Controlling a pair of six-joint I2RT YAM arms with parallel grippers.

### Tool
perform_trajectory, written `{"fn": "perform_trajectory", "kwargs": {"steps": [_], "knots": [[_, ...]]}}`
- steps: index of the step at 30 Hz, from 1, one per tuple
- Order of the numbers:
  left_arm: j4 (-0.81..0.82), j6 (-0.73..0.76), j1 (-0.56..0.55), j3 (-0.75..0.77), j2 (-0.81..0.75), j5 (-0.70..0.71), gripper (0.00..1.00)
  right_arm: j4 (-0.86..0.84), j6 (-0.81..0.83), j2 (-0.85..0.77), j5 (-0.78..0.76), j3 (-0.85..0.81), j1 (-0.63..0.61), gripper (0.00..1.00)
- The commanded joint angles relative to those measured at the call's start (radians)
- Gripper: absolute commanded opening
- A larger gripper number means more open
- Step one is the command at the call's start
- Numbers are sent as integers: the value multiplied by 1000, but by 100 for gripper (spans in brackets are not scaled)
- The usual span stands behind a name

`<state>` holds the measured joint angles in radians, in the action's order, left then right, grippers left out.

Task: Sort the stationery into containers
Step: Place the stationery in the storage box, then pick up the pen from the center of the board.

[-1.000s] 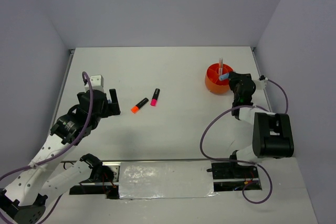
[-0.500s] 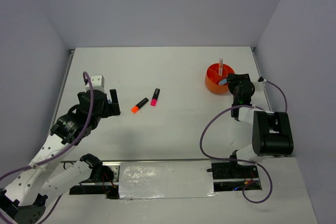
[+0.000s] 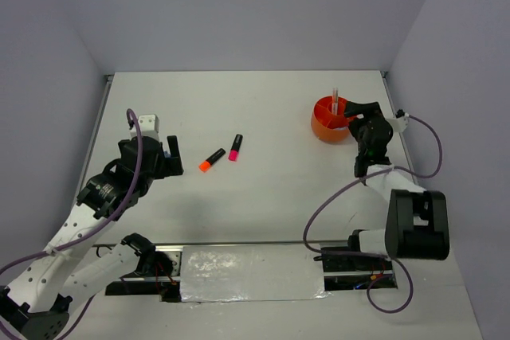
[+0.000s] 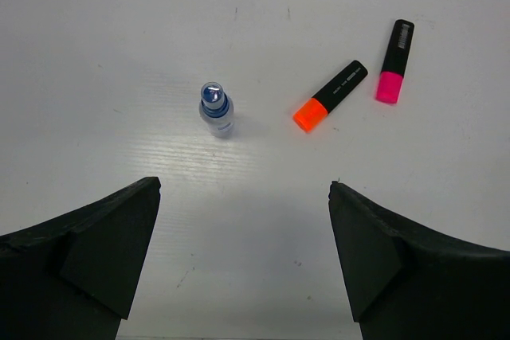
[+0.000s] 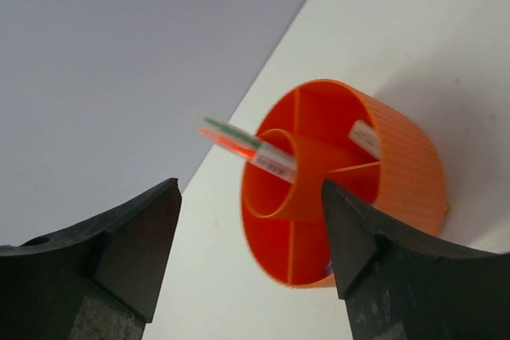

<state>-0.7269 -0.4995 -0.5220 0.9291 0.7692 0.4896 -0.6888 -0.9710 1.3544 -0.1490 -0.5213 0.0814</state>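
Note:
The orange tub (image 3: 327, 121) stands at the back right, with thin pens (image 3: 335, 99) upright in its middle tube. In the right wrist view the tub (image 5: 398, 165) shows its dividers, the pens (image 5: 251, 147) and a white piece (image 5: 365, 139) in one compartment. My right gripper (image 3: 351, 113) hangs open and empty just right of the tub, its jaws (image 5: 249, 189) framing it. An orange-tipped highlighter (image 3: 211, 159) and a pink-tipped one (image 3: 236, 147) lie mid-table. My left gripper (image 3: 169, 151) is wide open and empty. A blue-capped bottle (image 4: 216, 109) stands ahead of its jaws (image 4: 244, 185).
The orange-tipped highlighter (image 4: 330, 95) and the pink-tipped one (image 4: 394, 61) lie ahead and to the right of the left jaws. Grey walls close the table at the back and both sides. The tub sits near the right wall.
My right gripper has opened and drawn back a little from the tub; the light-blue item it held no longer shows between its fingers. The left arm has not moved.

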Motion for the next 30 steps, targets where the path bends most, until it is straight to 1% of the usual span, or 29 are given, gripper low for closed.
{"fn": "perform_trajectory", "kwargs": {"steps": [1, 2, 4, 5, 6, 7, 8, 9, 11, 13, 14, 16, 17, 19, 20, 22, 23, 25, 26, 27, 28, 30], "knots": [[46, 18, 4, 1, 10, -17, 99, 161, 64, -148, 35, -84, -8, 80], [47, 18, 5, 2, 15, -25, 99, 269, 96, -206, 43, -94, -14, 82], [50, 21, 4, 4, 36, -37, 99, 371, 150, -260, 58, -127, -38, 88], [50, 21, 4, 8, 45, -46, 99, 468, 214, -299, 68, -141, -76, 88], [47, 16, 4, 11, 54, -52, 99, 518, 250, -313, 83, -175, -110, 89], [49, 9, 4, 13, 74, -84, 99, 626, 314, -331, 72, -192, -183, 91], [63, 9, 5, 13, 84, -110, 99, 674, 343, -334, 49, -209, -227, 100], [70, 3, 5, 16, 109, -132, 99, 762, 398, -318, 14, -241, -305, 100], [69, -19, 5, 31, 145, -189, 99, 842, 420, -288, -9, -272, -371, 100], [99, -54, 5, 27, 205, -238, 99, 883, 440, -264, 3, -283, -425, 100], [134, -65, 5, 27, 232, -308, 99, 887, 442, -264, 5, -270, -469, 100], [202, -96, 5, 25, 350, -391, 99, 877, 446, -274, 20, -243, -509, 100], [224, -99, -4, 28, 382, -402, 99, 876, 440, -281, 28, -235, -514, 100], [263, -94, -18, 54, 448, -407, 99, 877, 436, -299, 49, -212, -520, 100], [279, -79, -35, 72, 523, -410, 99, 882, 437, -316, 55, -207, -522, 100], [279, -62, -58, 152, 599, -390, 99, 896, 442, -339, 69, -192, -525, 100], [280, -41, -76, 177, 672, -378, 99, 911, 445, -362, 71, -189, -526, 100], [305, -16, -82, 247, 741, -394, 98, 929, 448, -392, 84, -184, -528, 100], [310, -2, -82, 269, 812, -401, 97, 942, 449, -425, 92, -183, -528, 100], [304, 2, -82, 322, 846, -399, 96, 943, 456, -443, 103, -181, -528, 100], [291, 10, -82, 351, 914, -388, 93, 946, 459, -458, 120, -178, -528, 100], [258, 21, -84, 425, 996, -359, 86, 972, 475, -498, 132, -181, -529, 100]]}}
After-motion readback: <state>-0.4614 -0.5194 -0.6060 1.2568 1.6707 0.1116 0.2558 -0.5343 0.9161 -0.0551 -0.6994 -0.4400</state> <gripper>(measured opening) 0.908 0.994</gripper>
